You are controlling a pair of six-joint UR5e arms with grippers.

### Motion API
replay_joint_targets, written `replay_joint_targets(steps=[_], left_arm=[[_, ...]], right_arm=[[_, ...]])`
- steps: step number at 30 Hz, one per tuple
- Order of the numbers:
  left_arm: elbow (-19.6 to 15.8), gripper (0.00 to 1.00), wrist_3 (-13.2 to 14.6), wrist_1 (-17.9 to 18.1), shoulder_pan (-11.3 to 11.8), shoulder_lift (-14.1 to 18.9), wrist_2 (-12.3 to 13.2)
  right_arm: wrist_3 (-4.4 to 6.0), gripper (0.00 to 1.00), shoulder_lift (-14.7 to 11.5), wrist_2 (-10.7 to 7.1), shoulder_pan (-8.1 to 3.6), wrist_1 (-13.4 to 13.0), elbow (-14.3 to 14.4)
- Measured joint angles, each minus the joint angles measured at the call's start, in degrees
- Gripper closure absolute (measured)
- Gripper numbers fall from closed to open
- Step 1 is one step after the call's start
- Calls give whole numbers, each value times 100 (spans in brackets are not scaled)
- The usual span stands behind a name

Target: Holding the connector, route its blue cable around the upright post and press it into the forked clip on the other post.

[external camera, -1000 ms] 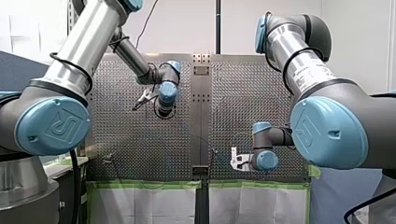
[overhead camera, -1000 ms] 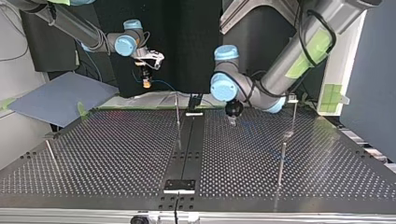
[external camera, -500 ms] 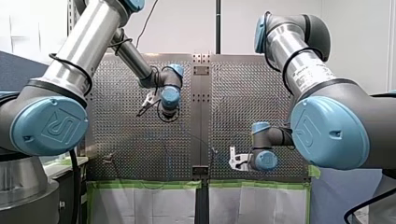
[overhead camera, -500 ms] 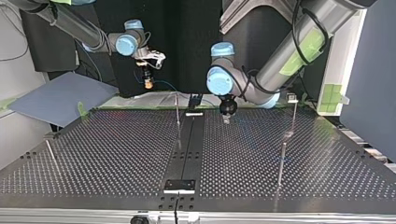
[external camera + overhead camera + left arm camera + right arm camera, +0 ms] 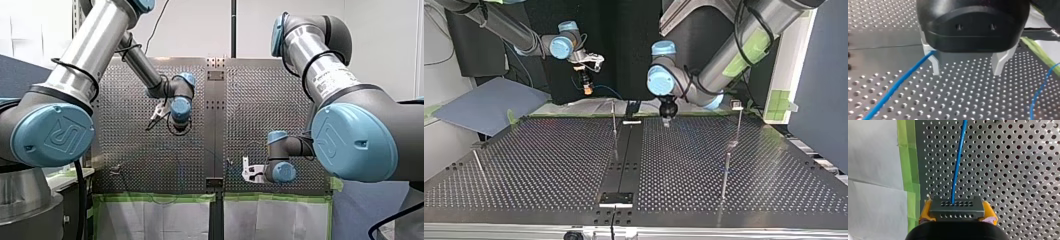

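In the right wrist view my right gripper (image 5: 957, 216) is shut on a dark grey connector (image 5: 956, 207), with a yellow pad on each side. The blue cable (image 5: 958, 162) runs from the connector straight ahead over the perforated plate. In the top view this gripper (image 5: 586, 90) hangs behind the table's far edge at the left. My left gripper (image 5: 967, 71) is open just above the plate with nothing between its fingers. A stretch of blue cable (image 5: 898, 85) passes beside one finger. A thin upright post (image 5: 614, 127) stands near the middle. A post with a forked clip (image 5: 737, 106) stands at the right.
Two more thin posts (image 5: 725, 175) (image 5: 479, 165) stand on the perforated table (image 5: 549, 170). A dark centre strip (image 5: 624, 160) divides it. Green tape (image 5: 908, 170) edges the plate near my right gripper. A second blue loop (image 5: 1040, 92) lies to the side of my left gripper.
In the top view my left gripper moved left and toward the table's far edge. My right gripper with the connector drifted slightly right.
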Motion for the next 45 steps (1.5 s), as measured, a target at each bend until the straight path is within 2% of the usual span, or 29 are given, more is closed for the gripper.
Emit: replay_joint_targets(steps=[12,21,29,39,45], left_arm=[[-181,2,-62,115,-63,-32,23],[-226,2,17,268,-235,-417,11],[-235,2,-84,375,-318,-810,51],[-237,2,-303,503,-428,-897,204],[-237,2,-502,552,-499,-898,320]], right_arm=[[-24,100,0,-191,73,-20,-1],[-24,100,0,-239,110,-22,-1],[-24,100,0,-240,126,-6,-1],[-17,100,0,-253,148,-25,-1],[-15,100,0,-435,164,-54,-1]])
